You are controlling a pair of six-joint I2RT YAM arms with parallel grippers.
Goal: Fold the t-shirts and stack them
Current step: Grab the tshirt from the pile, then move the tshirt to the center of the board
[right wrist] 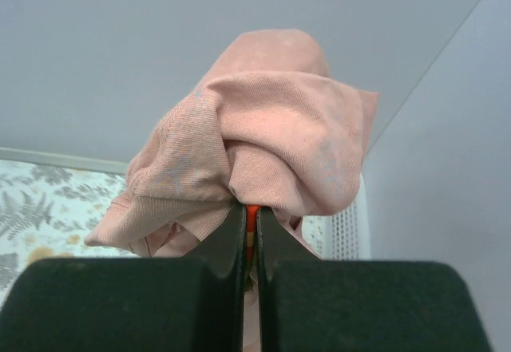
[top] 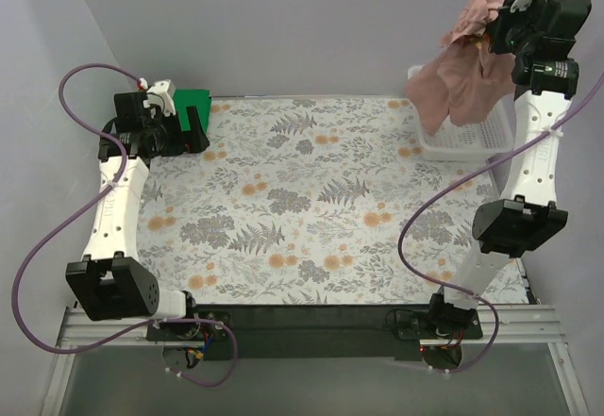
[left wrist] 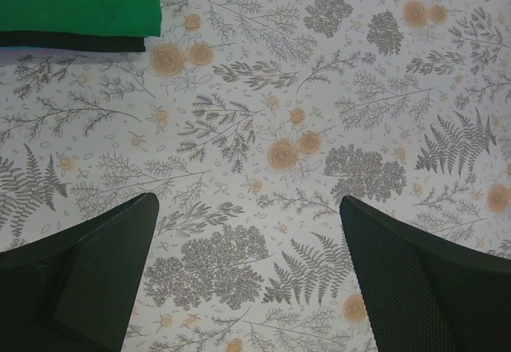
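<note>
Bunched in the pressed-together right gripper (right wrist: 249, 218), the pink-brown t-shirt (top: 460, 81) is held above the basket (top: 472, 141) at the far right corner of the table (top: 283, 208); it should be lowered mid-table and spread flat, the wide-spread left gripper (left wrist: 247, 208) taking a free edge

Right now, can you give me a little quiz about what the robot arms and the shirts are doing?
1. True or false: the right gripper is shut on the pink t-shirt.
2. Where is the green t-shirt? A: hanging from the right gripper. B: folded flat at the far left of the floral table cloth. C: crumpled in the middle of the cloth.
3. Fill the gap: the left gripper has its jaws wide ____.
Key: 1 true; 2 B; 3 open.
</note>
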